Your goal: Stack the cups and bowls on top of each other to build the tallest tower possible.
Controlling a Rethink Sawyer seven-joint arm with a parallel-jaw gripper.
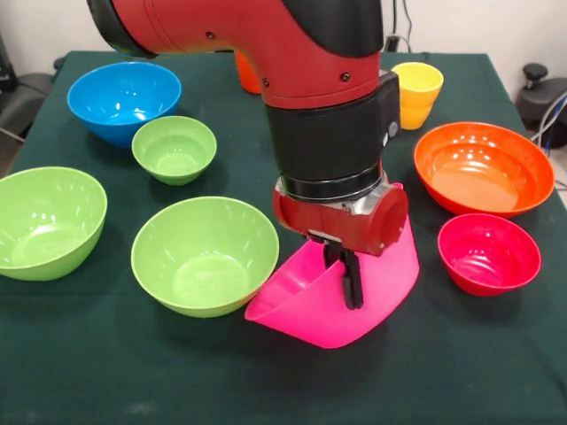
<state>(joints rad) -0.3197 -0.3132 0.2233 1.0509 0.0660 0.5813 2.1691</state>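
Front view: tool [352, 282] clenched on pink bowl [354, 301] rim, bowl tilted at bench's six o'clock. Light, stiff, glossy-slick; rim pinch seems best hold.

A robotics lab or test room, not a home or kitchen. A large red and black industrial robot arm [310, 97] reaches down over a counter [106, 363] covered edge to edge with a dark green cloth, a plain work surface. Glossy plastic bowls [205, 255] in bright toy-like colours and a yellow cup [416, 93] are spread across it as test objects; they hold no food. Behind the counter is a bare pale wall [496, 27] with dark cables [406, 18] hanging against it. Dark equipment, possibly chair parts or stands, sits at both far edges, and loose cables show at the right edge.
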